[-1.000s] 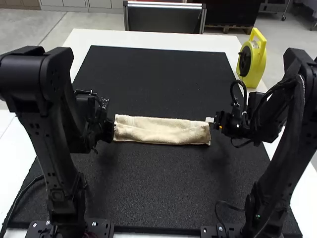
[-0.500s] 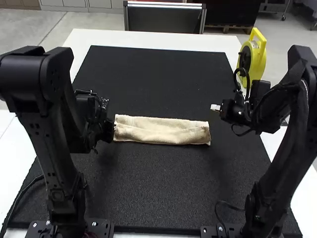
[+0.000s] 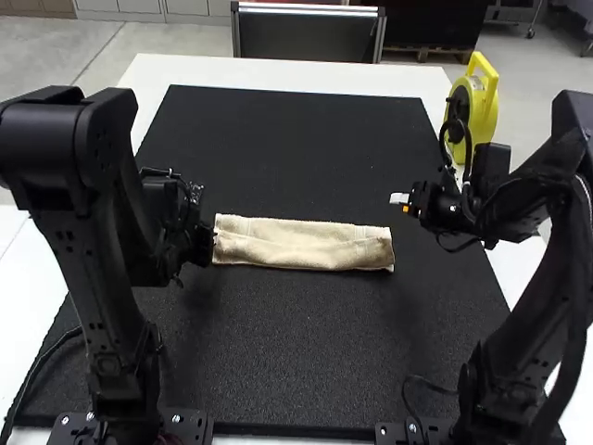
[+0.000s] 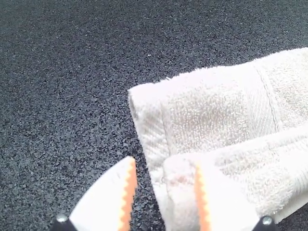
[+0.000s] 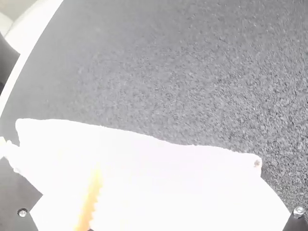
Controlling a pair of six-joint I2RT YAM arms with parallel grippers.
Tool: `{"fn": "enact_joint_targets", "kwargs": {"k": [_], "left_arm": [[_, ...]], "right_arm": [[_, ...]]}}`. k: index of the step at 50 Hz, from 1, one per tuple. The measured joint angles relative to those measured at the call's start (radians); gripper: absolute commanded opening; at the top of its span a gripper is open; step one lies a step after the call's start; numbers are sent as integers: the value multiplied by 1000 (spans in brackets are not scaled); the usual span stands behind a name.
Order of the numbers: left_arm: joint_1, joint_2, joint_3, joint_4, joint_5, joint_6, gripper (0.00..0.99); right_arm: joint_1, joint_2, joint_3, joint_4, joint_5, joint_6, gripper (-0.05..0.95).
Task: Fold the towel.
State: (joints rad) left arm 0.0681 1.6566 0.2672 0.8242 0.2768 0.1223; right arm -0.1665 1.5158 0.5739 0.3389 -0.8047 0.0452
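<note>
From my remote station, I report the left gripper standing at the towel's left short end, its orange pads apart with a gap between them; in the left wrist view one is over bare mat and the other over the cloth near a corner, with no grip on it that I can find. That arm has not shifted across the frames. The towel lies midway between the mat's left and right edges, as a long strip with its long sides running from left to right and a folded layer along the near one; its position and shape are unchanged. To the right, the right gripper is off the towel's right end, farther toward the mat's far edge. This is the new finding: it was just beside that end, has since drawn away and upward in the high view, and the towel did not follow. That gripper is partly open. I judge the lengthwise fold laid and this side free of the cloth. The crosswise fold likely remains, and calls for a firm hold on all layers of one end, lest the top layer slip.
</note>
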Motion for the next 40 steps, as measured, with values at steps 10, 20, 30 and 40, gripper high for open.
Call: {"fn": "enact_joint_targets", "kwargs": {"k": [10, 20, 30, 40], "left_arm": [[0, 21, 0, 0, 0, -3, 323], [0, 21, 0, 7, 0, -4, 325], [0, 21, 0, 7, 0, -4, 323], [0, 21, 0, 11, 1, -4, 325]], "right_arm": [[1, -80, 1, -116, 18, -19, 643], [2, -131, -19, -198, 51, -67, 643], [2, -170, -65, -270, 87, -129, 643], [2, -177, -74, -379, 115, -214, 643]]}}
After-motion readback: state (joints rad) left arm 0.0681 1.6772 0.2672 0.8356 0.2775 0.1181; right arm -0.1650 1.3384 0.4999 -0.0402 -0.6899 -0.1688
